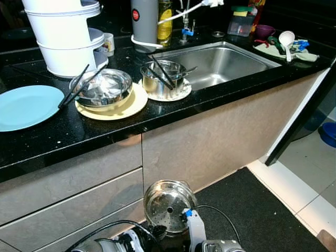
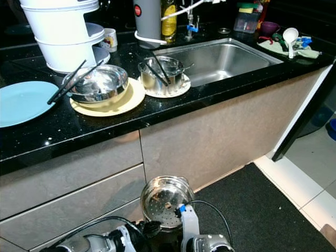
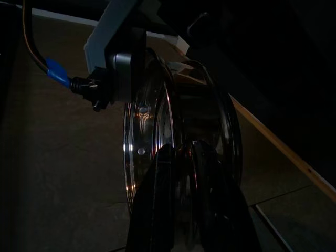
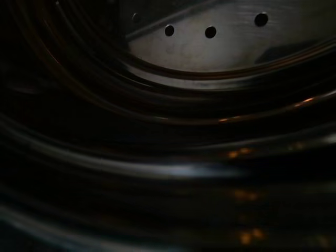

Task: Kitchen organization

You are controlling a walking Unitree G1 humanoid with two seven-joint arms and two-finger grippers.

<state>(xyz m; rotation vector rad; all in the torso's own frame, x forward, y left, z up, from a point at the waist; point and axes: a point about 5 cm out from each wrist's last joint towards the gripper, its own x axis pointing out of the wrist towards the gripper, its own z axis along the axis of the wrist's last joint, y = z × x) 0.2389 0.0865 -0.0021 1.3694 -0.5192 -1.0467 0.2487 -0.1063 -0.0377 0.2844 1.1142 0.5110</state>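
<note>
Holding the steamer (image 1: pixel 169 203) low at the frame's bottom, left gripper (image 3: pixel 181 157) clamped on its rim, right gripper's jaws untellable, I judge lifting it toward the counter (image 1: pixel 220 86) comes next.

A shiny steel steamer pot (image 1: pixel 169 203) with a perforated bottom is tilting its open mouth upward, hanging low and near, below the tabletop (image 1: pixel 79 134) edge.
</note>
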